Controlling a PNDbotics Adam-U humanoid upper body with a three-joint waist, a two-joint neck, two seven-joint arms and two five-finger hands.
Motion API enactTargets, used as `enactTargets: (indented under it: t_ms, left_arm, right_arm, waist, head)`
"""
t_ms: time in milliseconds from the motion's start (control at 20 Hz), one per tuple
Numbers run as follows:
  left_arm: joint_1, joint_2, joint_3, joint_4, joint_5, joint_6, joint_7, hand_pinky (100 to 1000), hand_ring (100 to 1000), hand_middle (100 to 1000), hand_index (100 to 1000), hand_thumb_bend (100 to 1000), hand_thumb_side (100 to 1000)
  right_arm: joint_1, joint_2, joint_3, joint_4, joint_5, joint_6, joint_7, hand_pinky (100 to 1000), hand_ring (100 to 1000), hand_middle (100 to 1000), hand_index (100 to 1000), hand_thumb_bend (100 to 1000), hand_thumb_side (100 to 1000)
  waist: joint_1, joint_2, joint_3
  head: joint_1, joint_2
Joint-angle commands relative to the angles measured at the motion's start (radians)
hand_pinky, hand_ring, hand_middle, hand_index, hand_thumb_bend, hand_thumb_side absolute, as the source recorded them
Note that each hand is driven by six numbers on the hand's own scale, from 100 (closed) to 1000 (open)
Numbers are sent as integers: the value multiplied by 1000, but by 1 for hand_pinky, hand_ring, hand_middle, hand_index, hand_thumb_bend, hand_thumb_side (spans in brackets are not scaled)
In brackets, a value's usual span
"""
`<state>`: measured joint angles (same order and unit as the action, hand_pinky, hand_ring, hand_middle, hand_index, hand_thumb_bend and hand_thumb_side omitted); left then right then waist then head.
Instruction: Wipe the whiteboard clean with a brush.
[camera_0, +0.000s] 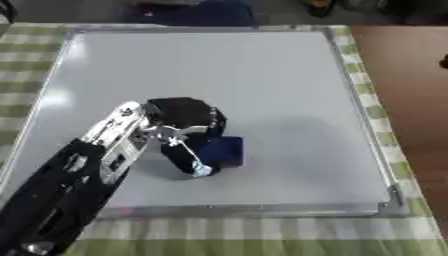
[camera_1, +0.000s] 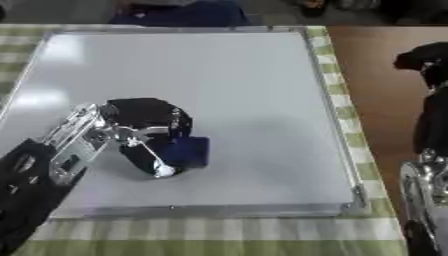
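A green checked tablecloth (camera_0: 262, 230) covers the table; a brown surface (camera_0: 420, 100) lies to its right.

whiteboard (camera_0: 262, 90): glossy, smooth, metal frame
brush (camera_0: 226, 151): dark blue, matt
tablecloth (camera_0: 262, 230): checked cloth
left hand (camera_0: 185, 122): black, silver metal joints

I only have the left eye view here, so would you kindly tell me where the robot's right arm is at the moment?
Observer: The right arm stands at the right edge of the right eye view, over the brown surface beside the checked cloth, off the whiteboard.
Operator: Thank you. Is its hand holding anything?
Observer: I cannot tell; only dark and silver parts of the arm show, black fingers among them.
Operator: Does it come near the brush?
Observer: No. The blue brush sits under the left hand on the board's lower middle part, far from that arm.
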<state>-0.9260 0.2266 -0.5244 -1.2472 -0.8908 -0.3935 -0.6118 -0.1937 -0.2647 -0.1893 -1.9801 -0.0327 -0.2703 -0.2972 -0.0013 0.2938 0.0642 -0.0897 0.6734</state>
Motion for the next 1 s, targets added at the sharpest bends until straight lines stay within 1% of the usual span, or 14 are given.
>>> enactTargets:
  t_ms: [50,300,350,850,1000]
  left_arm:
    - [-3,-5,-3,14,0,6,-4,488,689,553,100,224,460]
    - [-1,-3,-2,12,3,7,-1,465,666,513,100,213,445]
    - [-1,-3,-2,10,4,6,0,459,657,495,100,203,428]
    - [1,15,1,-6,-5,-6,9,433,634,472,100,186,350]
    - [3,25,6,-12,-5,-7,10,426,627,464,100,181,339]
  right_arm:
    - [-8,-8,0,-20,4,-1,4,557,548,413,532,100,895]
    - [-7,-9,0,-20,3,-2,4,558,548,413,533,100,895]
    - [-7,-9,0,-20,3,-2,4,558,548,413,533,100,896]
    - [-3,-11,0,-20,-1,0,5,560,549,414,534,100,898]
    - [-2,-12,0,-20,-2,1,5,560,549,414,534,100,898]
  waist:
    - [-2,-12,-3]
    - [-2,-14,-3]
    - [-2,-14,-3]
    - [-1,-23,3]
    - [1,-26,6]
  head:
    - [2,-12]
    - [-4,-6]
    - [-6,-4]
    - [-8,0]
    - [-8,2]
